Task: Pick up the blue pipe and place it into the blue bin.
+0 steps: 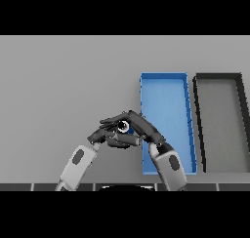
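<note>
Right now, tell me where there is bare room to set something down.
The grey table lies bare left of the blue bin and along the far edge. The blue bin's floor shows nothing in it, nor does the black bin beside it. It is crowded just left of the blue bin's near end, where the left hand and right hand meet around the blue pipe.

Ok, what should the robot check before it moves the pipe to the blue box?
1. Pipe in a hand: ok, it sits between both hands, only its round end showing.
2. Right hand curled round the pipe: ok.
3. Left hand out of the way: not ok, it touches the right hand.
4. Blue bin free inside: ok.
5. Black bin apart from the blue one: ok, it stands to the right.
6. Pipe lifted off the table: cannot tell.
</note>
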Robot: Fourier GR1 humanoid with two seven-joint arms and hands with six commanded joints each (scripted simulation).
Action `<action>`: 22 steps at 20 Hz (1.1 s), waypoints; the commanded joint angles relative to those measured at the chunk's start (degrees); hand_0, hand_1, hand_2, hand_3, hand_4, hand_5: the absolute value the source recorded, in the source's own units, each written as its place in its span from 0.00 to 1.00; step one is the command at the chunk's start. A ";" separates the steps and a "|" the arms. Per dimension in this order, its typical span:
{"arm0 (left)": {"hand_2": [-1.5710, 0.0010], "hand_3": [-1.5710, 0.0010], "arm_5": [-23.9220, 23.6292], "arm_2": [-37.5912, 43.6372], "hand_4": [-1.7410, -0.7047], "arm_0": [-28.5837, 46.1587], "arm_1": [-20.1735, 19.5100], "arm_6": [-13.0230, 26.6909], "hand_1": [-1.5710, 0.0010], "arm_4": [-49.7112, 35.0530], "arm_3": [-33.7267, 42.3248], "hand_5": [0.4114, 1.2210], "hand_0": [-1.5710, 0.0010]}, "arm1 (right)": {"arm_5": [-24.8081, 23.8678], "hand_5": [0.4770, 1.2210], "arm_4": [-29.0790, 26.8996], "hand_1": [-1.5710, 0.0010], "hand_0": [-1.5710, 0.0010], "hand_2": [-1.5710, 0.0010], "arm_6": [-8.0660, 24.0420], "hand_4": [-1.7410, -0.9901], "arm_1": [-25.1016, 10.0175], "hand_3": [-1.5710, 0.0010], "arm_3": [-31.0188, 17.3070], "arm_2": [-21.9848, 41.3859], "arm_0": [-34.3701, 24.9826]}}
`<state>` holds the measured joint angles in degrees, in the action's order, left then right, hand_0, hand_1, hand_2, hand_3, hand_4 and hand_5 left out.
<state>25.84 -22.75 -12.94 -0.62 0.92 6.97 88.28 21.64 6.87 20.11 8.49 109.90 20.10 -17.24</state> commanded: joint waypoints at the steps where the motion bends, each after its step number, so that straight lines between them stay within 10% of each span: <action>1: 0.94 0.95 -0.12 0.19 0.74 -0.22 0.13 0.35 0.94 -0.27 0.34 0.33 0.94 | 0.27 1.00 0.34 0.00 0.00 0.00 -0.39 0.32 0.06 0.00 -0.08 -0.06 0.09; 8: 0.99 0.99 -1.20 0.81 0.74 -0.08 1.24 5.67 0.99 -0.68 -0.58 0.13 0.99 | 1.01 1.00 -1.04 0.00 0.00 0.00 -1.41 0.33 3.30 0.00 1.53 -2.85 -0.10; 14: 1.00 1.00 -1.45 0.70 0.75 0.12 0.84 4.97 1.00 0.09 -1.27 0.08 1.00 | -1.00 1.00 -12.81 0.00 0.00 0.00 13.05 0.33 6.19 0.00 6.08 -12.98 -12.45; 22: 1.00 1.00 -1.08 0.31 0.76 2.36 -0.73 3.35 1.00 -0.11 2.13 0.07 1.00 | -10.08 1.00 -19.40 0.00 0.00 0.00 14.81 0.32 -7.57 0.00 2.01 -30.29 -27.79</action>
<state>24.75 -22.42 -10.56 -1.38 4.28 6.86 90.41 11.59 -12.41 34.85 0.86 111.89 -10.27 -45.02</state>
